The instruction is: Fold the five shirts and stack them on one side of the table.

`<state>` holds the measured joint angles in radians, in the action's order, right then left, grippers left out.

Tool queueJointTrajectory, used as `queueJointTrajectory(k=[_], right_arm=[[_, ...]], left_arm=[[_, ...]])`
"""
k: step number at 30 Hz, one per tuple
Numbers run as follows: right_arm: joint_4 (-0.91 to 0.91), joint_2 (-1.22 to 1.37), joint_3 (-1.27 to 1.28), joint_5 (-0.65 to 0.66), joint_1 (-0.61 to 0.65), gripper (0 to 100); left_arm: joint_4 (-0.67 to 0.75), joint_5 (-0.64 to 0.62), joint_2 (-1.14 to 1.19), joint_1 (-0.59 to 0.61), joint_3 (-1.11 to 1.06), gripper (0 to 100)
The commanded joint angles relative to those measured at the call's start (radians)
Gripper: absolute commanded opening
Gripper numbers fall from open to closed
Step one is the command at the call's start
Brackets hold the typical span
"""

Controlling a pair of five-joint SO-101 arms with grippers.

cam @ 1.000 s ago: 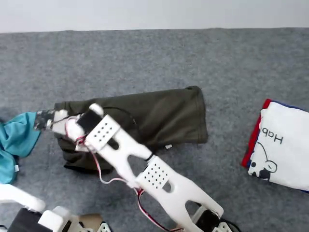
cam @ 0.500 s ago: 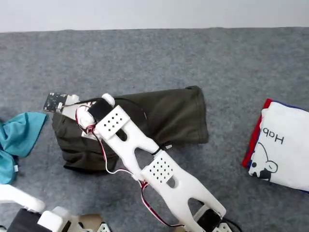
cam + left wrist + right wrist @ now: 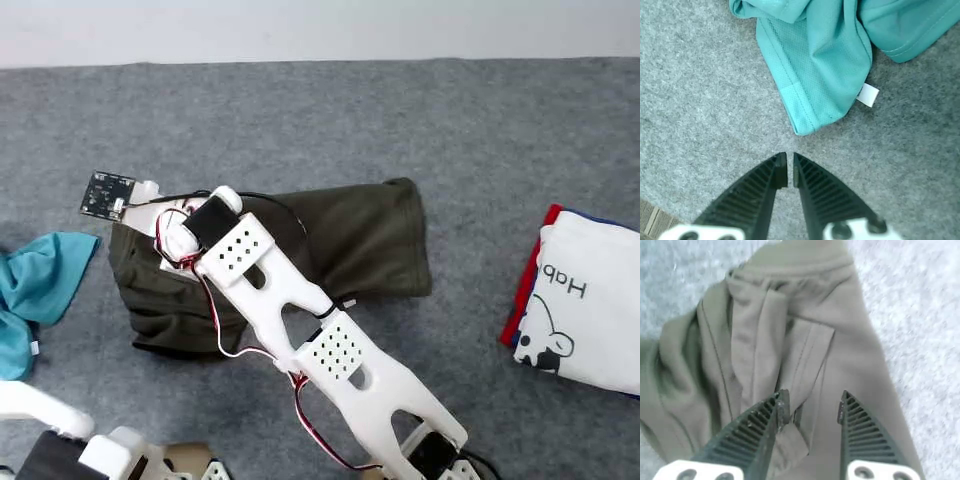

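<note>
While the right gripper [image 3: 813, 399] hangs parted and empty over the crumpled olive shirt [image 3: 350, 240], left gripper [image 3: 790, 160] sits pinched together, empty, near the teal shirt [image 3: 815, 65]

Open mat [image 3: 470, 200] between olive shirt [image 3: 365, 240] and stack [image 3: 590, 310]

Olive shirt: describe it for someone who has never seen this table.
On the grey table, look mid-table, under the right arm that extends from the near edge. The olive shirt lies there, partly folded. It is the only dark garment: the teal shirt is at one side edge, the white printed shirt at the other.
</note>
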<state>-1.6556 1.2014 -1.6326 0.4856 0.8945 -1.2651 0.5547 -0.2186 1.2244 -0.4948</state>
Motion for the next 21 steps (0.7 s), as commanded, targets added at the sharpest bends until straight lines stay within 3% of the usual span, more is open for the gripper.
queueJointTrajectory(k=[1,3,13,21], right_arm=[[0.070,0.038,0.006,-0.009,0.007,5.3],[0.088,0.073,0.005,-0.005,0.018,0.6],[0.016,0.087,-0.051,-0.005,0.122,1.7],[0.050,0.035,-0.049,-0.003,0.013,2.2]], left_arm=[[0.015,-0.003,-0.044,-0.003,0.031,4],[0.015,-0.003,-0.044,-0.003,0.031,4],[0.017,-0.003,-0.043,-0.003,0.030,4],[0.017,-0.003,-0.043,-0.003,0.031,4]])
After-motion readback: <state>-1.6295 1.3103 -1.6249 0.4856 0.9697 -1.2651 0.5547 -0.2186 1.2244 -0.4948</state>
